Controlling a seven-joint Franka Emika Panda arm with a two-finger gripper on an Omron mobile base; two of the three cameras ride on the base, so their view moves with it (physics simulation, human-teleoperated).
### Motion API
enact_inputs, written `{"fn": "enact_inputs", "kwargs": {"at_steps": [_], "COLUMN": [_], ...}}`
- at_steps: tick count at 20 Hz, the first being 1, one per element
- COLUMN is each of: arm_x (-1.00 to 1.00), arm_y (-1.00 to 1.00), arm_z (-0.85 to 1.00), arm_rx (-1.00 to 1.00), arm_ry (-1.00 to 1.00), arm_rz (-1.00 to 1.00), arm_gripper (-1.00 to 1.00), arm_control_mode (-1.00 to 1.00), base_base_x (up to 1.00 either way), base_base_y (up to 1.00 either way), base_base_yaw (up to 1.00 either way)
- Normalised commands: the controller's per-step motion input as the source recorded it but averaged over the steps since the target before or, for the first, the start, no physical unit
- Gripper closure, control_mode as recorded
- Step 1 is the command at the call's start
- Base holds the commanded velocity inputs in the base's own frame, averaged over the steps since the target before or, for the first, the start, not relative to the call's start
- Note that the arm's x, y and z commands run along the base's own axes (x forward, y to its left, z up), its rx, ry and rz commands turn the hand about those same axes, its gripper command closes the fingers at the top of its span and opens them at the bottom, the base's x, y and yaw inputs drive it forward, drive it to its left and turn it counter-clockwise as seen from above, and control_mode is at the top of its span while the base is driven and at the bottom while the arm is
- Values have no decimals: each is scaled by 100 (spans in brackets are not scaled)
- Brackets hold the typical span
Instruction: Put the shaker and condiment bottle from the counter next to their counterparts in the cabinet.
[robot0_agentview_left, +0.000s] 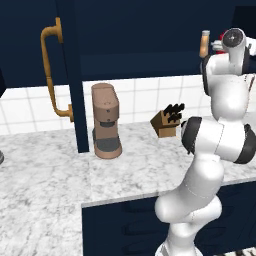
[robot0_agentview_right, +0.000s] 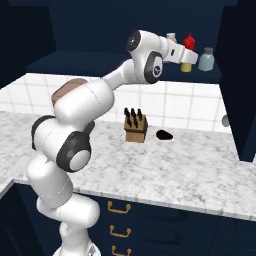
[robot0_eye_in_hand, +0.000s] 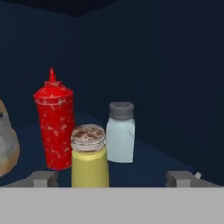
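The shaker (robot0_eye_in_hand: 89, 162), a short yellow-green cylinder with a speckled, ribbed metal top, stands upright on the shelf of the dark navy cabinet (robot0_eye_in_hand: 166, 65). All positions below are given relative to this shaker, as seen from the hand view.

Behind it to the left stands the red squeeze bottle (robot0_eye_in_hand: 54, 127), glossy mottled plastic, tapering to a pointed nozzle. Behind it to the right, just beside it, stands the pale grey-blue shaker (robot0_eye_in_hand: 120, 133), a smooth squared body under a darker grey domed cap. At the far left edge, a rounded tan form (robot0_eye_in_hand: 8, 148) with a pale patch is cut off by the frame; whether it is the condiment bottle cannot be told from there. In the left base view a slim tan-orange bottle (robot0_agentview_left: 204, 44) with a light band stands upright on the shelf beside the arm's wrist.

The gripper (robot0_eye_in_hand: 113, 179) is released: its two grey finger tips stand wide apart, one on each side of the shaker, neither touching it.

Below the shelf, the marbled white-grey counter (robot0_agentview_right: 165, 165) carries a wooden knife block (robot0_agentview_right: 135, 127) with black handles, a small dark oval object (robot0_agentview_right: 164, 134), and a brown, matte, rounded coffee machine (robot0_agentview_left: 105, 120). The open cabinet door bears a thick orange-brass tubular handle (robot0_agentview_left: 50, 75).
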Motion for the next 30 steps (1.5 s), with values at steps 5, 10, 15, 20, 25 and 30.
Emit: {"fn": "enact_inputs", "kwargs": {"at_steps": [5, 10, 15, 20, 25, 30], "arm_x": [-38, -76, -100, -100, -100, -79], "arm_y": [55, 53, 11, 0, 0, 0], "arm_z": [-1, -29, -41, -35, -58, -100], "arm_rx": [-12, -10, -6, -3, -1, -25], "arm_ry": [-1, 0, 0, 0, 1, 23], "arm_rz": [11, 6, 0, -2, -1, 0], "arm_gripper": [-100, -100, -100, -100, -100, -100], "arm_control_mode": [-100, -100, -100, -100, -100, -100], "base_base_x": [0, 0, 0, 0, 0, 0], "base_base_y": [0, 0, 0, 0, 0, 0], "base_base_yaw": [0, 0, 0, 0, 0, 0]}}
